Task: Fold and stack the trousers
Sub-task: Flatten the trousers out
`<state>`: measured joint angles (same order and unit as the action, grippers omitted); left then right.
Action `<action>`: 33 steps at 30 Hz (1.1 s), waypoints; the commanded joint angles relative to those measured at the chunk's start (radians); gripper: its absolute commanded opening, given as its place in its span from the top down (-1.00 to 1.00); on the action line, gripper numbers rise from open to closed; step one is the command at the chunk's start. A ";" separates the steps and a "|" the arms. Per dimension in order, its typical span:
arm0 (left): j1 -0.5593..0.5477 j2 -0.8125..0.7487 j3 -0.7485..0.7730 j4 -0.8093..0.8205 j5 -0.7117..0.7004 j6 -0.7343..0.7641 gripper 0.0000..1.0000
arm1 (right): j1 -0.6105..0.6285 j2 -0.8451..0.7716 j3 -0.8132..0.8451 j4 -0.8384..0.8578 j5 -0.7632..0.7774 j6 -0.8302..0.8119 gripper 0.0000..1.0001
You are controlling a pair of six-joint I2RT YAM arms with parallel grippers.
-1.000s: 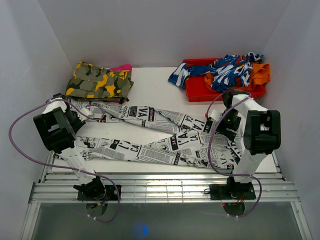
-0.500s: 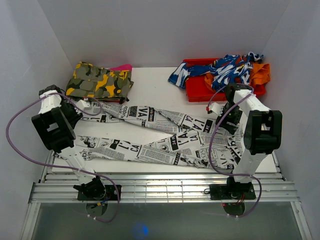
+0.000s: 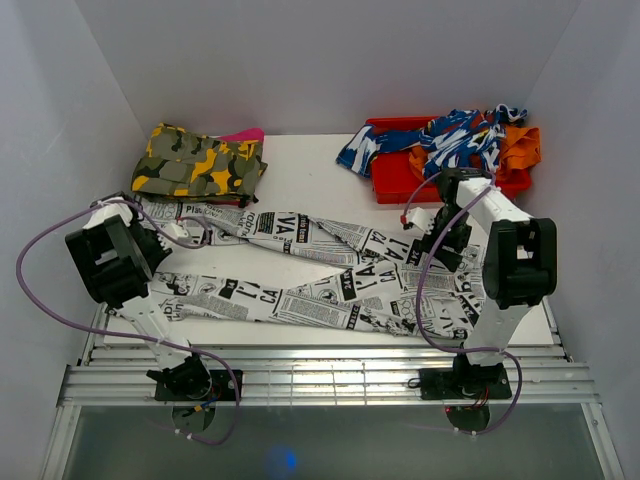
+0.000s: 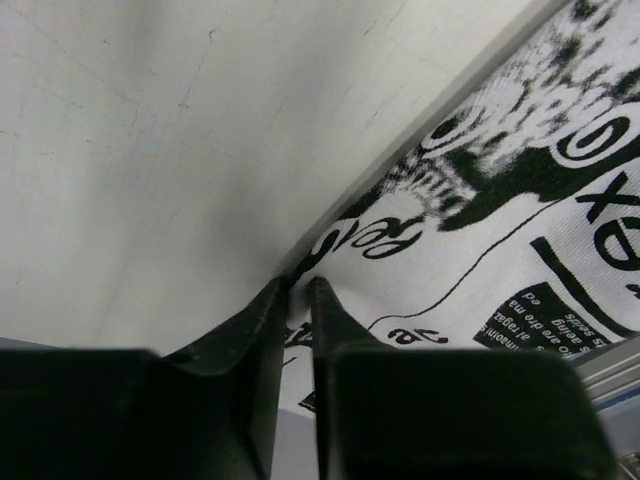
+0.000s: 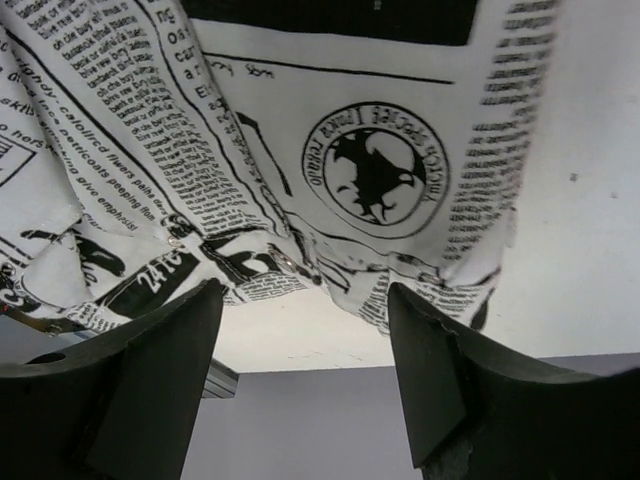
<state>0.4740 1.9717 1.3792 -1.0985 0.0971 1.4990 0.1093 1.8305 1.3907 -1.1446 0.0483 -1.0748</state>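
Trousers [image 3: 300, 270], newspaper print, one pair. Laid out full length across the middle of the table [image 3: 310, 185], waist toward 3 o'clock, the two legs running out toward 9 o'clock with a bare wedge of tabletop between them. Somewhat rumpled at the waist.

Progress: no fold made, as far as the overhead view shows, and nothing stacked. Judged to be at the opening step, with both arms at opposite ends of the garment. All folds and the stacking remain.

Left gripper [image 4: 297, 285]: at 9 o'clock, on the cuff end of the near leg. Jaws drawn almost together, with a thin strip of printed hem showing between them, so it appears to be pinching the cloth edge.

Right gripper [image 5: 305, 290]: at 3 o'clock, over the waist. Jaws wide apart, printed cloth beneath them, nothing held.

Surface: white tabletop, flat, with a ribbed metal rail [image 3: 320, 380] along the near edge at 6 o'clock.

Other items: camouflage garment [image 3: 197, 162], folded, at 11 o'clock. Red tray [image 3: 400, 180] at 1 o'clock, with a blue-and-white garment [image 3: 450, 140] spilling over its rim and an orange cloth [image 3: 518, 148] beside that.

Room: plain white walls on three sides.
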 commanded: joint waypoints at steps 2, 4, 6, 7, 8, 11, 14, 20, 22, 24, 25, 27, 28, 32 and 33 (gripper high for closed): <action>-0.001 -0.011 -0.005 0.104 0.016 0.004 0.69 | -0.003 0.001 -0.056 0.012 -0.007 0.016 -0.35; -0.006 -0.010 0.068 0.104 0.036 -0.034 0.85 | -0.003 0.001 -0.077 0.032 0.001 0.015 -0.23; -0.009 -0.010 0.136 0.101 0.082 -0.072 1.00 | -0.005 0.001 -0.111 0.071 0.024 0.010 -0.17; -0.009 -0.011 0.208 0.097 0.096 -0.107 1.00 | -0.007 0.003 -0.125 0.081 0.045 0.012 -0.15; -0.008 -0.023 0.239 0.092 0.108 -0.124 1.00 | -0.013 0.010 -0.149 0.107 0.059 0.010 -0.15; 0.005 -0.072 0.300 0.110 0.160 -0.163 1.00 | -0.040 0.032 -0.182 0.141 0.102 0.012 -0.08; 0.069 -0.327 0.165 0.170 0.290 -0.162 1.00 | -0.095 0.067 -0.171 0.187 0.143 0.015 0.02; 0.297 -0.704 -0.613 0.321 0.256 0.102 1.00 | -0.164 0.081 -0.088 0.198 0.196 -0.010 0.10; 0.348 -0.770 -0.765 0.357 0.193 0.136 1.00 | -0.177 0.087 -0.064 0.195 0.211 -0.016 0.11; 0.368 -0.789 -0.812 0.361 0.164 0.126 0.43 | -0.177 0.081 -0.029 0.158 0.180 -0.016 0.04; 0.371 -0.780 -0.772 0.320 0.168 0.107 0.14 | -0.177 0.063 -0.001 0.119 0.151 -0.026 -0.03; 0.402 -0.714 -0.543 0.057 0.263 0.110 -0.23 | -0.177 0.003 0.065 0.037 0.086 -0.048 -0.13; 0.403 -0.683 -0.493 -0.034 0.306 0.107 -0.30 | -0.177 -0.008 0.097 -0.001 0.055 -0.050 -0.15; 0.396 -0.617 -0.278 -0.130 0.438 0.073 -0.39 | -0.152 -0.039 0.157 -0.132 -0.090 -0.016 -0.17; 0.388 -0.607 -0.258 -0.121 0.449 0.055 -0.41 | -0.131 -0.054 0.140 -0.132 -0.097 0.002 -0.16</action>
<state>0.8715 1.3483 1.0069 -1.0817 0.3744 1.5845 -0.0563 1.8538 1.4986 -1.1301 0.0898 -1.0805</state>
